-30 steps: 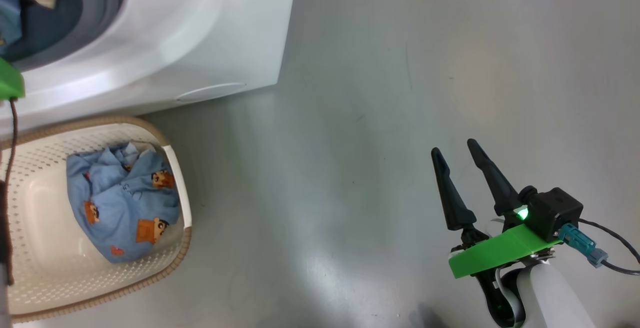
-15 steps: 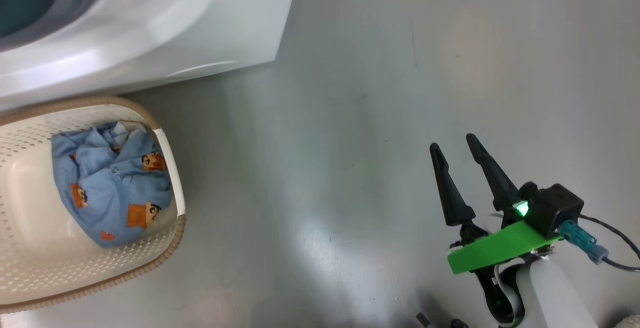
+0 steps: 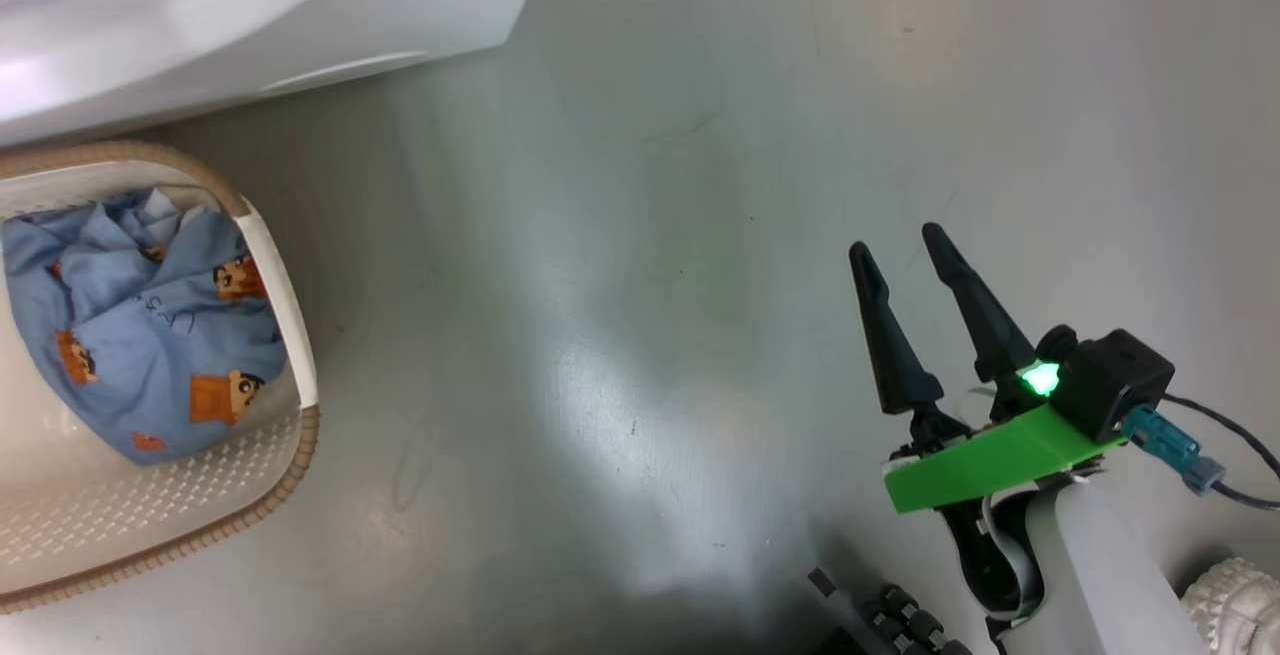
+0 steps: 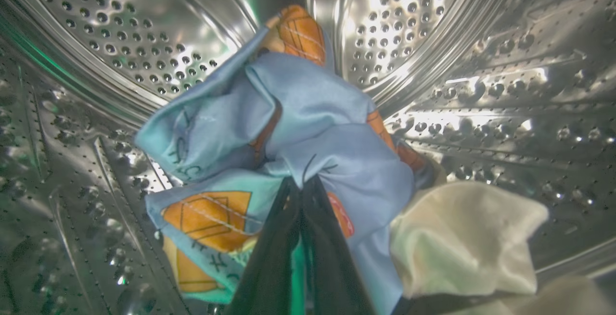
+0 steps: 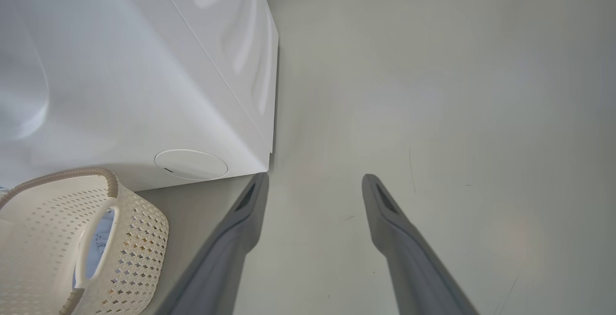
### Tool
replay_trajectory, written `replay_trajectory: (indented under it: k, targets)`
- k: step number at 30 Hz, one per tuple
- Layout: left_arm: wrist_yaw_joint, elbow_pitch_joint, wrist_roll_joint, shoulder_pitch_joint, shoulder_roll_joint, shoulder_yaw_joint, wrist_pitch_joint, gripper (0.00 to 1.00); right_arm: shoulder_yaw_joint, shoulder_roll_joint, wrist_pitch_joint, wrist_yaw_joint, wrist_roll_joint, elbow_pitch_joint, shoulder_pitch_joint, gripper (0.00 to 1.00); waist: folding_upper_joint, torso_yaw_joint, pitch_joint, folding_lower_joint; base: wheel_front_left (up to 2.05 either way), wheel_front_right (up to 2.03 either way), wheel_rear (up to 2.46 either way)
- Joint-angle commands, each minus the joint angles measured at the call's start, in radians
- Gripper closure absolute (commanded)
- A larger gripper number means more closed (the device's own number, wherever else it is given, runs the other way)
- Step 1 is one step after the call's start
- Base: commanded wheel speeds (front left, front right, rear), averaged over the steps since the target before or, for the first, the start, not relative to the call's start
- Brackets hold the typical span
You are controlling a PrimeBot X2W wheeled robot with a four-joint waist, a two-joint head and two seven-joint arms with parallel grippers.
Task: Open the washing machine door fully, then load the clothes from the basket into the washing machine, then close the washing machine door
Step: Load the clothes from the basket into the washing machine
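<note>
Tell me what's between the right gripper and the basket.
Bare grey floor, seen in the head view, separates the right gripper from the basket.

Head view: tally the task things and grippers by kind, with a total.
Washing machine: 1
Basket: 1
Clothes bundle: 1
Right gripper: 1
Total: 4

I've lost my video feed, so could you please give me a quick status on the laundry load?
Left gripper shut on blue garment inside drum. Right gripper open over floor. More clothes in basket. Nothing blocking.
</note>
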Motion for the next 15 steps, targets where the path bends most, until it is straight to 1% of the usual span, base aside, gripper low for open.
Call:
replay_trajectory:
  k: [1, 2, 5, 8, 9, 12, 13, 14, 15]
  targets:
    - [-0.007, -0.028, -0.006, -0.024, 0.063, 0.004, -0.031, 1.0, 0.022, 0.001, -0.009, 0.002, 0.011, -0.018, 0.005, 0.0, 0.0, -0.001, 0.006, -0.0001, 0.0, 0.0, 0.0]
    - [-0.007, -0.028, -0.006, -0.024, 0.063, 0.004, -0.031, 1.0, 0.022, 0.001, -0.009, 0.002, 0.011, -0.018, 0.005, 0.0, 0.0, -0.001, 0.006, -0.0001, 0.0, 0.0, 0.0]
    - [-0.02, -0.038, -0.011, -0.043, 0.069, -0.006, -0.089, 1.0, 0.025, 0.001, -0.009, 0.002, 0.013, -0.015, -0.001, 0.0, 0.0, -0.003, 0.01, -0.0001, 0.0, 0.0, 0.0]
    - [-0.031, -0.04, -0.022, -0.055, 0.079, -0.015, -0.121, 1.0, 0.031, 0.001, -0.009, 0.002, 0.015, -0.014, -0.008, 0.0, 0.0, -0.008, 0.013, -0.0001, 0.0, 0.0, 0.0]
    - [-0.033, -0.033, -0.026, -0.057, 0.082, -0.018, -0.123, 1.0, 0.032, 0.001, -0.009, 0.002, 0.016, -0.014, -0.01, 0.0, 0.0, -0.009, 0.013, -0.0001, 0.0, 0.0, 0.0]
    - [-0.035, 0.025, -0.037, -0.068, 0.091, -0.026, -0.072, 1.0, 0.032, 0.001, -0.009, 0.002, 0.018, -0.01, -0.011, 0.0, 0.0, -0.012, 0.012, -0.0001, 0.0, 0.0, 0.0]
    - [-0.035, 0.036, -0.039, -0.071, 0.092, -0.027, -0.062, 0.86, 0.032, 0.001, -0.009, 0.002, 0.019, -0.008, -0.011, 0.0, 0.0, -0.012, 0.012, -0.0001, 0.0, 0.0, 0.0]
    - [-0.035, 0.041, -0.04, -0.074, 0.093, -0.028, -0.061, 0.57, 0.031, 0.001, -0.009, 0.002, 0.019, -0.007, -0.011, 0.0, 0.0, -0.012, 0.011, -0.0001, 0.0, 0.0, 0.0]
    - [-0.034, 0.049, -0.04, -0.075, 0.093, -0.03, -0.057, 0.33, 0.029, 0.001, -0.009, 0.002, 0.019, -0.006, -0.01, 0.0, 0.0, -0.01, 0.01, -0.0001, 0.0, 0.0, 0.0]
